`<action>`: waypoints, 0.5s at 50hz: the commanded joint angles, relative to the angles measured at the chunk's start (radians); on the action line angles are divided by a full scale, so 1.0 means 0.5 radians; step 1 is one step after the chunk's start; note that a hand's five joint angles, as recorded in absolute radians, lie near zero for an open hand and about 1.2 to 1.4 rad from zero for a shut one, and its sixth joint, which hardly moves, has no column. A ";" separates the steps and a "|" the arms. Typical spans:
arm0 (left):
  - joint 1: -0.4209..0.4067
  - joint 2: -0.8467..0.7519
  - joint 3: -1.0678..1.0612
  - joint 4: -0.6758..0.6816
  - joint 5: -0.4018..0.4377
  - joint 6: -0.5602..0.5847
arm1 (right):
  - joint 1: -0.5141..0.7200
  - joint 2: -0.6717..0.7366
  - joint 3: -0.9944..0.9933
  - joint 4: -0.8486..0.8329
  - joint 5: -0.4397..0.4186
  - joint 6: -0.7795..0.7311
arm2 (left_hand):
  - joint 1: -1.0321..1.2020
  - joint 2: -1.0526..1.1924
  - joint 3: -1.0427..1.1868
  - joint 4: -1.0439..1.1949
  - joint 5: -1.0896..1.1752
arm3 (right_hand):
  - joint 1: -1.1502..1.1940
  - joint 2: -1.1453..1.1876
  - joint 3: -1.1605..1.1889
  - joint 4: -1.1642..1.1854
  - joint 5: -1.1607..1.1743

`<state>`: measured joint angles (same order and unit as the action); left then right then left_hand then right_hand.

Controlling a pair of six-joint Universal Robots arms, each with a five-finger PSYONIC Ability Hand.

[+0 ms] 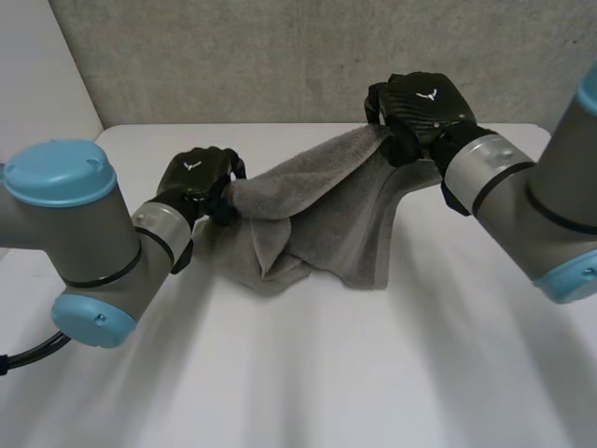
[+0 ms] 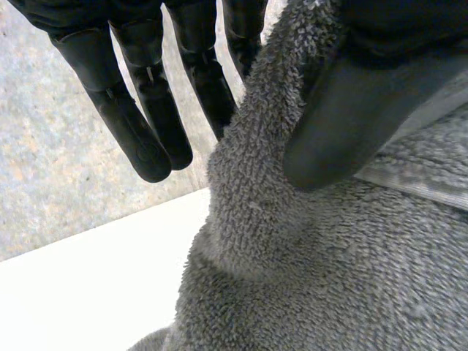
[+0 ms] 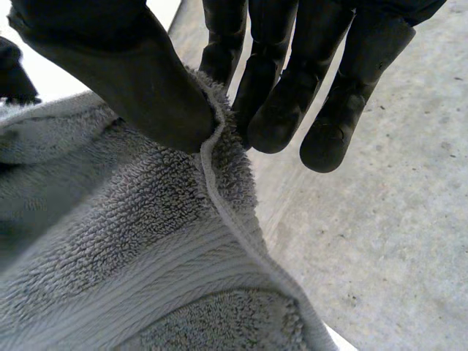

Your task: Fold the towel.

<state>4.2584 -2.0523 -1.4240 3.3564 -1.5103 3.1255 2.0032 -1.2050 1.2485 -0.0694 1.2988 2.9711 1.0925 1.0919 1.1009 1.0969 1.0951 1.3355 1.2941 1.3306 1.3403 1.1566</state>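
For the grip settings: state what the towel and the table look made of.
The towel: grey terry cloth, probably cotton; fuzzy looped pile, with a flat woven band by the hem. The table: smooth white top with a dull finish, maybe laminate or painted board; unclear which.

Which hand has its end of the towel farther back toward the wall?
The right hand, pinching the towel by its hemmed edge near the far edge of the table; the left hand grips it nearer the robot.

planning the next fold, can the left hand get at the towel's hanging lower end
Probably not: the left hand pinches the towel at its top edge, so it would have to let go first.
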 commanded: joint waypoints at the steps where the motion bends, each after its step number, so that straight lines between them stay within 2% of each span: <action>1: 0.015 -0.083 0.019 0.000 -0.001 -0.001 | -0.055 -0.057 0.117 0.157 -0.048 -0.251 | -0.337 -0.336 -0.354 -0.346 -0.691 | 0.122 0.204 0.131 0.112 0.130; 11: 0.006 -0.129 0.001 0.000 -0.007 0.002 | -0.119 -0.121 0.377 0.151 -0.066 -0.340 | -0.355 -0.353 -0.371 -0.363 -0.709 | 0.122 0.204 0.131 0.112 0.130; 20: -0.019 -0.249 0.001 -0.012 -0.007 0.005 | -0.187 -0.103 0.393 0.145 -0.057 -0.380 | -0.413 -0.412 -0.430 -0.422 -0.768 | 0.122 0.204 0.131 0.112 0.130; 25: -0.019 -0.261 -0.005 -0.034 -0.001 0.011 | -0.199 -0.075 0.368 0.139 -0.027 -0.503 | -0.578 -0.577 -0.595 -0.587 -0.932 | 0.122 0.204 0.131 0.112 0.130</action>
<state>4.2510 -2.1665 -1.4246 3.3508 -1.5134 3.1275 1.9124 -1.2586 1.4472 0.0034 1.2710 2.7792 0.9863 0.9842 0.9858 0.9918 0.9859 1.3356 1.2941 1.3306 1.3403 1.1567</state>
